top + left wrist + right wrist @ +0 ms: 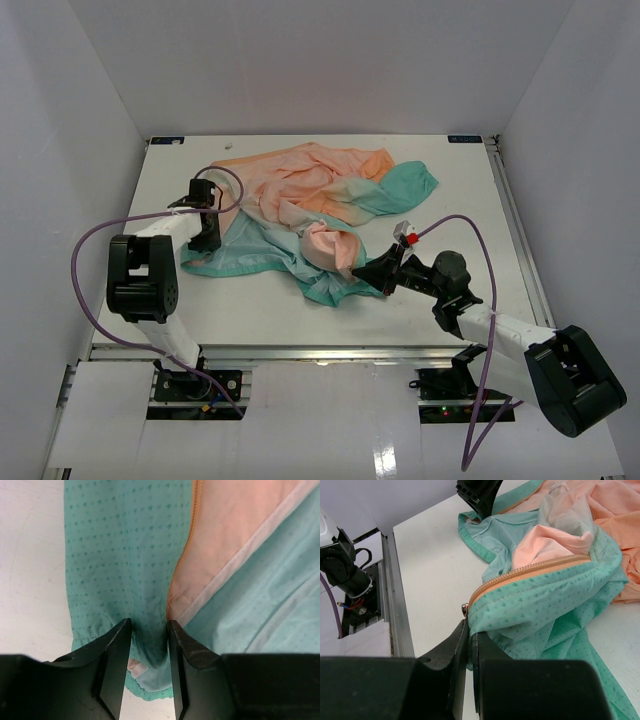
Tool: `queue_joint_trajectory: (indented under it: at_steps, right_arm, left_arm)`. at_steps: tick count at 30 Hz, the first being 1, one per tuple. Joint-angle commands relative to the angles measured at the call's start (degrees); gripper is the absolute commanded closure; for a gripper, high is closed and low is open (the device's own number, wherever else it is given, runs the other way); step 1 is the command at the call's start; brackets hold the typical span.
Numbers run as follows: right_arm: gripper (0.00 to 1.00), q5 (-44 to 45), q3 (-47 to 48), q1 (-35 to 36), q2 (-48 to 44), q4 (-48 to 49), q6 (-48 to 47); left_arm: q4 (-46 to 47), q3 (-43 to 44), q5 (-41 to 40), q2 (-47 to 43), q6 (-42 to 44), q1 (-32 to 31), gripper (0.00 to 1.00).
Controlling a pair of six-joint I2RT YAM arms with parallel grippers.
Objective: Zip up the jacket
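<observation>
At the near side of the table (260,310), the right gripper (469,642) is seen closed tight on the teal front edge of the jacket (320,210), just below the lower end of the orange zipper (530,572); a small metal piece (465,609) is found at that end, just above the fingertips. Beside this grip the dotted teal cloth is raised in a loose fold, and peach cloth is shown behind it. Somewhat farther in, on the left, the left gripper (149,645) is pointed down at the jacket's teal hem. Its jaws are set at a narrow gap and a ridge of teal cloth is seen between them, though whether that cloth is actually pinched cannot be told. Just to the right of that ridge, an orange seam and a pale band are seen running away across the cloth. The jacket is laid crumpled over the middle of the table, with the teal part nearest the arms and the peach-orange part spread toward the far edge; one teal end is left lying at the far right. Purple cables (100,250) are looped from both arms
</observation>
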Motion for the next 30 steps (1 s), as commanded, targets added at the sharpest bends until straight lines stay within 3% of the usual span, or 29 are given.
queue_joint_trajectory:
  at_steps: [1,10,15,17,21,30]
  right_arm:
    - [0.92,0.7,-0.56,0.08,-0.59,0.82,-0.41]
    - [0.92,0.61,-0.14,0.08,0.53,1.01,-0.41]
    - [0.92,0.47,0.96,0.08,2.3,0.37,-0.85]
    - [0.92,0.46,0.83,0.08,2.31,0.38,-0.93]
    - [0.92,0.61,0.44,0.08,1.73,0.44,-0.85]
    - [0.92,-0.1,2.02,0.08,2.6,-0.79,-0.41]
  left_arm:
    - [-0.06,1.55,-3.07,-2.56,-0.97,0.26,0.53]
    - [0.14,2.17,0.37,-3.89,-0.4,0.19,0.58]
    - [0.14,2.92,2.12,-4.01,-0.09,0.23,0.91]
    - [0.14,3.24,3.42,-4.23,-0.42,0.26,0.99]
    - [0.5,3.83,8.47,-5.95,-0.55,0.62,1.0]
    - [5.14,2.52,33.87,-11.21,-1.96,4.29,1.0]
